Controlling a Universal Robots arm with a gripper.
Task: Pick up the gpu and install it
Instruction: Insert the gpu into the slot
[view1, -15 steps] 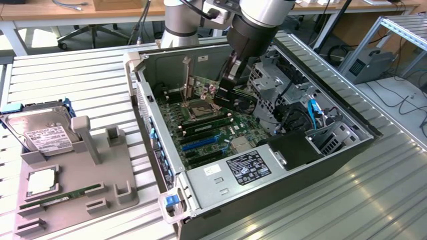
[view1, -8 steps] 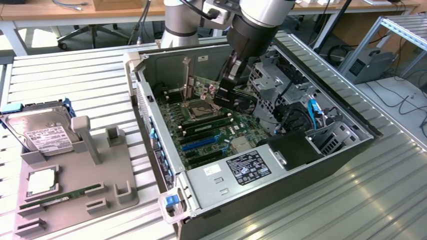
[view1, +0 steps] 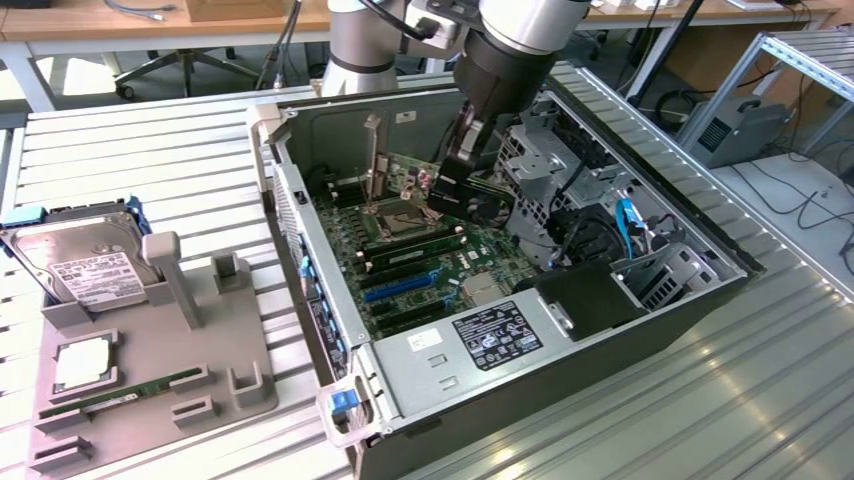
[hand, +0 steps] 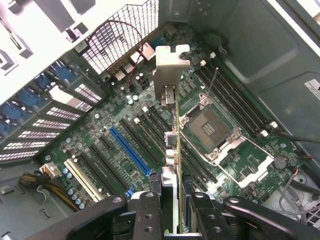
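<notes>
Wrist view: gripping anything with the black fingers (hand: 155, 210)?
— Yes: part-closed on the thin dark gpu card (hand: 172, 135), seen edge-on, pinched at its near end between both fingers.
— And beyond the fingers?
— Ends in its silver metal bracket (hand: 169, 70), far from the fingers, above the green motherboard (hand: 240, 175). Hangs with a long blue slot (hand: 130, 152) off one side, an open silver processor socket (hand: 210, 127) off the other.
— Seated?
— No.
— Exterior view?
— Fingers (view1: 457, 185) low inside the open grey computer case (view1: 327, 130) on the ribbed metal desk (view1: 160, 160).
</notes>
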